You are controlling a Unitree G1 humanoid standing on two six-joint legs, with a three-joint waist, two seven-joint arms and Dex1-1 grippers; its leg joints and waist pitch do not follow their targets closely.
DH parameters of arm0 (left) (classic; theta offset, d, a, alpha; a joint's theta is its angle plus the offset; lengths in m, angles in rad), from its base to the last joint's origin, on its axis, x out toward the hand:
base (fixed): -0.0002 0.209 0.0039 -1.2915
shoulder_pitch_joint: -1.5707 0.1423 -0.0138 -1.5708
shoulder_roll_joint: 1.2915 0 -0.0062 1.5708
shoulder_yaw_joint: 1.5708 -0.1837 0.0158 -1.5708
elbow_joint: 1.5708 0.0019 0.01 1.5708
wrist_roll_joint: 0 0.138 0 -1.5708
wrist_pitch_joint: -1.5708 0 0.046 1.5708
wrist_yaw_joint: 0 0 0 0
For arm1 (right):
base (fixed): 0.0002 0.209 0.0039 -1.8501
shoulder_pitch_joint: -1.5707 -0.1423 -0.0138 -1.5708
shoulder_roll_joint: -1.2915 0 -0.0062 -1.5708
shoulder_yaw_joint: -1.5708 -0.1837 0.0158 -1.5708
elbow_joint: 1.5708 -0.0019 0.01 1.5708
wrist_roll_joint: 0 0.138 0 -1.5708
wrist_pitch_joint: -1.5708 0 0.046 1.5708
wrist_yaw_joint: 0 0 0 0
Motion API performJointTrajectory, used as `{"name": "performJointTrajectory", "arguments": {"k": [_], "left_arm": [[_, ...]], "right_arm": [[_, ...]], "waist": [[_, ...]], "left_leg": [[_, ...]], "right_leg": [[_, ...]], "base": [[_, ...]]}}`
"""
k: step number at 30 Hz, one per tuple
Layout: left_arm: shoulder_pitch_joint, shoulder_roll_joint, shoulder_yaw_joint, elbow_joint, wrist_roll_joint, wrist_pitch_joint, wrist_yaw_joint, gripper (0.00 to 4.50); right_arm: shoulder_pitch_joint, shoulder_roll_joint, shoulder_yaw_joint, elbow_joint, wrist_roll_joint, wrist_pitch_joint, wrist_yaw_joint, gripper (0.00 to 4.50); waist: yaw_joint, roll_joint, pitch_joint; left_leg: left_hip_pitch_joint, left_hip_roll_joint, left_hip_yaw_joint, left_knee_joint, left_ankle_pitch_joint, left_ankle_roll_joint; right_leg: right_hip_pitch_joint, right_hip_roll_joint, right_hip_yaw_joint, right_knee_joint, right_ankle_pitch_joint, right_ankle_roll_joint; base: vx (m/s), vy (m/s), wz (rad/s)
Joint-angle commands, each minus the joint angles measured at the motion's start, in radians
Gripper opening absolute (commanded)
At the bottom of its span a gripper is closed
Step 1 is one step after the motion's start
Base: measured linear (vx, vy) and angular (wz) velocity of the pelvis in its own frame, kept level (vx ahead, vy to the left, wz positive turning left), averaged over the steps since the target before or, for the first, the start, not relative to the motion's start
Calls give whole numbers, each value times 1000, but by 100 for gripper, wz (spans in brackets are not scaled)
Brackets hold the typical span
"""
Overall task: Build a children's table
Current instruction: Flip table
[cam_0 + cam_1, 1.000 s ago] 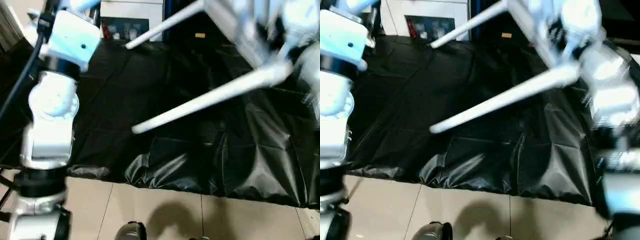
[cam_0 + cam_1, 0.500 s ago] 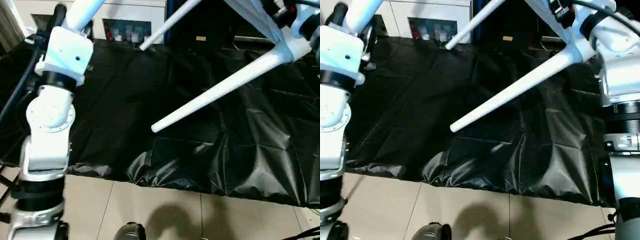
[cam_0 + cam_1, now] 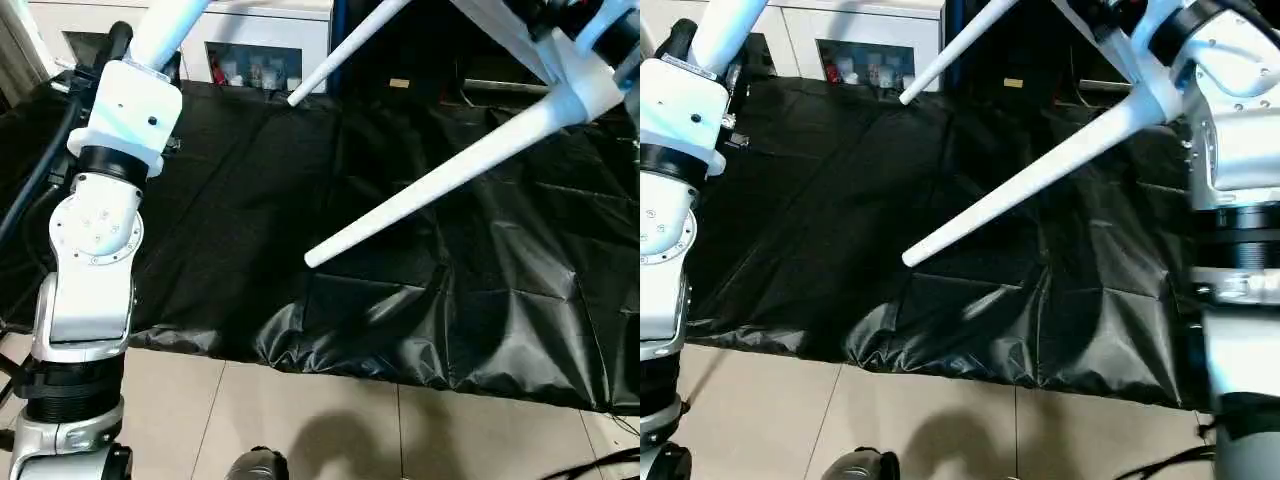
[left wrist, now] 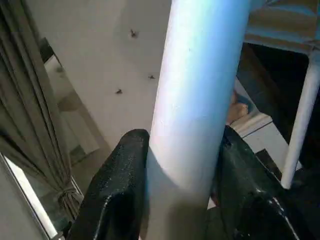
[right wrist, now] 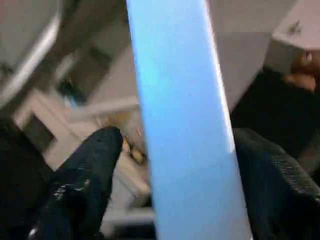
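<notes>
Evidently the children's table is held aloft over the black sheet: the left gripper clamps one leg, while the right gripper straddles another part (fingers apart, grip uncertain), probably for turning it upright.

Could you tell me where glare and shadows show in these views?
Left eye view: room light gleams off the creases of the black sheet near its front edge, and a soft shadow falls on the tiled floor. Left wrist view: the table leg is brightly lit, darkening where the black fingers flank it.
</notes>
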Motion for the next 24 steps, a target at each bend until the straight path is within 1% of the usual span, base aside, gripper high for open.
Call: {"name": "performJointTrajectory", "arguments": {"k": [1, 2, 4, 6, 7, 8, 9, 10, 11, 12, 13, 14, 15, 16, 17, 18, 19, 20, 21, 22, 23, 24], "left_arm": [[14, -17, -51, 58, -14, 36, -37, 171], [13, -16, -53, 63, -14, 36, -37, 171], [13, -15, -54, 66, -14, 37, -38, 171], [13, -13, -57, 69, -14, 39, -40, 171], [12, -12, -58, 71, -13, 39, -40, 171], [10, -10, -60, 73, -12, 40, -42, 171], [10, -10, -61, 72, -12, 40, -42, 171], [8, -8, -61, 75, -12, 39, -44, 171], [8, -7, -62, 77, -12, 39, -45, 170], [8, -5, -62, 78, -11, 39, -46, 170], [7, -5, -62, 79, -12, 38, -46, 170], [7, -3, -63, 83, -13, 37, -49, 170], [7, -3, -64, 83, -13, 36, -50, 170], [6, 1, -66, 89, -13, 34, -54, 170], [6, 4, -68, 93, -14, 32, -57, 170], [5, 5, -68, 94, -14, 32, -58, 170], [5, 7, -68, 96, -15, 31, -59, 170], [5, 8, -68, 98, -17, 31, -60, 170], [5, 10, -68, 99, -18, 32, -61, 170], [6, 11, -68, 100, -18, 34, -61, 170], [8, 11, -68, 101, -18, 35, -61, 170], [8, 11, -68, 101, -18, 35, -61, 170]], "right_arm": [[13, 31, -20, -63, 85, -28, 40, 365], [16, 54, -54, -100, 146, -28, 48, 365], [18, 68, -76, -126, 189, -19, 53, 365], [29, 76, -96, -174, 255, 12, 80, 365], [53, 76, -103, -226, 316, 62, 111, 365], [119, 60, -79, -307, 375, 165, 153, 365], [145, 53, -65, -334, 387, 201, 163, 365], [259, 35, 4, -408, 383, 297, 176, 365], [294, 32, 25, -423, 378, 321, 175, 365], [357, 27, 64, -450, 372, 366, 172, 365], [388, 27, 86, -458, 355, 375, 166, 384], [449, 29, 136, -466, 306, 370, 153, 403], [462, 32, 144, -468, 305, 374, 148, 403], [556, 55, 196, -484, 303, 405, 113, 405], [631, 64, 233, -485, 289, 411, 93, 405], [640, 65, 238, -485, 287, 412, 90, 416], [673, 57, 251, -487, 282, 420, 89, 443], [704, 53, 255, -488, 276, 422, 84, 446], [729, 52, 246, -502, 282, 455, 69, 446], [742, 52, 238, -504, 288, 483, 54, 446], [754, 52, 232, -501, 281, 504, 36, 448], [754, 52, 232, -501, 281, 504, 36, 449]], "waist": [[-7, -13, -81], [-7, -12, -82], [-7, -12, -83], [-5, -6, -81], [-2, -5, -79], [-1, -2, -78], [-1, -2, -78], [-2, -2, -71], [-4, -2, -68], [-7, -3, -71], [-10, -3, -71], [-10, -10, -74], [-10, -10, -74], [-9, -4, -71], [-7, -4, -68], [-8, -1, -62], [-11, -4, -61], [-12, -5, -64], [-12, -2, -63], [-15, -4, -63], [-17, -3, -62], [-19, -1, -62]], "left_leg": [[51, 75, -46, -74, -336, -5], [52, 75, -47, -75, -343, -7], [52, 75, -48, -76, -347, -9], [56, 75, -49, -78, -361, -17], [62, 77, -48, -80, -382, -21], [62, 78, -51, -84, -383, -24], [62, 78, -51, -84, -383, -24], [60, 78, -56, -93, -421, -42], [66, 76, -58, -97, -469, -63], [67, 74, -59, -98, -479, -71], [67, 73, -64, -100, -504, -85], [66, 72, -65, -98, -501, -90], [66, 72, -65, -98, -501, -90], [72, 71, -64, -96, -512, -93], [77, 70, -64, -94, -519, -89], [82, 69, -67, -97, -550, -92], [82, 68, -69, -99, -565, -93], [79, 70, -74, -101, -570, -97], [80, 72, -74, -103, -571, -98], [77, 72, -75, -104, -571, -97], [74, 71, -77, -108, -573, -99], [75, 71, -79, -108, -584, -104]], "right_leg": [[17, -84, 51, -93, -248, -158], [18, -84, 50, -93, -250, -155], [17, -82, 50, -92, -247, -151], [13, -81, 50, -93, -257, -149], [10, -80, 52, -99, -270, -138], [13, -78, 51, -98, -260, -131], [13, -78, 51, -98, -260, -131], [13, -79, 52, -102, -298, -113], [13, -82, 52, -109, -345, -104], [16, -84, 52, -112, -363, -102], [19, -89, 50, -114, -398, -101], [20, -92, 51, -117, -413, -98], [20, -92, 51, -117, -413, -98], [13, -95, 53, -124, -439, -95], [9, -98, 55, -133, -468, -89], [8, -97, 52, -141, -514, -77], [9, -96, 50, -143, -532, -73], [15, -96, 48, -141, -536, -66], [12, -95, 49, -140, -522, -64], [14, -95, 49, -138, -515, -65], [16, -93, 47, -136, -510, -64], [14, -93, 46, -136, -512, -64]], "base": [[0, 0, 0], [0, 0, 0], [0, 0, 0], [0, 0, 0], [0, 0, 0], [0, 0, 0], [0, 0, 0], [0, 0, 0], [0, 0, 0], [0, 0, 0], [0, 0, 0], [0, 0, 0], [0, 0, 0], [0, 0, 0], [0, 0, 0], [0, 0, 0], [0, 0, 0], [0, 0, 0], [0, 0, 0], [0, 0, 0], [0, 0, 0], [0, 0, 0]]}}
